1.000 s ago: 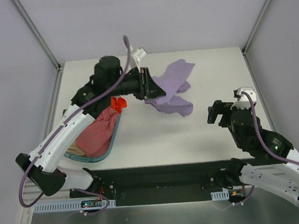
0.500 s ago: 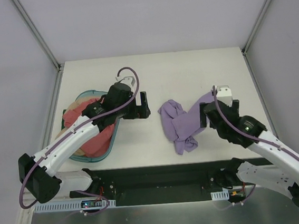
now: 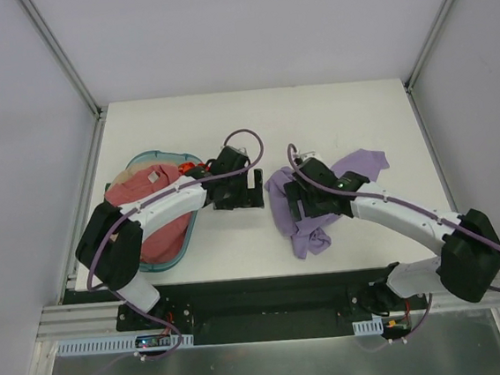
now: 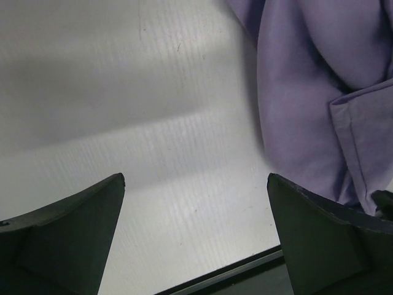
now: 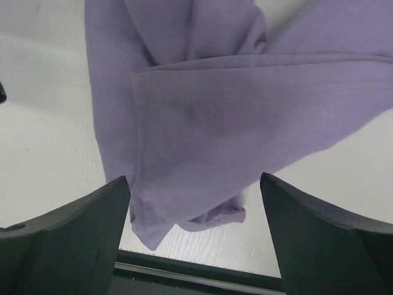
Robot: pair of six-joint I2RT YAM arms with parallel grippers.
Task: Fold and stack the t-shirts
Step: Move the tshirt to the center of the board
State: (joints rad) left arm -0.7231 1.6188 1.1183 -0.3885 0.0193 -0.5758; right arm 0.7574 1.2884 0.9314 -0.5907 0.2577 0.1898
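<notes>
Reaching farther left, right hand (image 3: pixel 297 202) overhangs lavender t-shirt (image 3: pixel 310 235).

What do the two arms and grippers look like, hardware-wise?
Left arm and right arm match: white link shells with black joint housings. A purple cable runs along each, looping free near the wrist. Left gripper and right gripper are black; the wrist views show their fingers as dark, wedge-shaped blades. No readable markings.
</notes>
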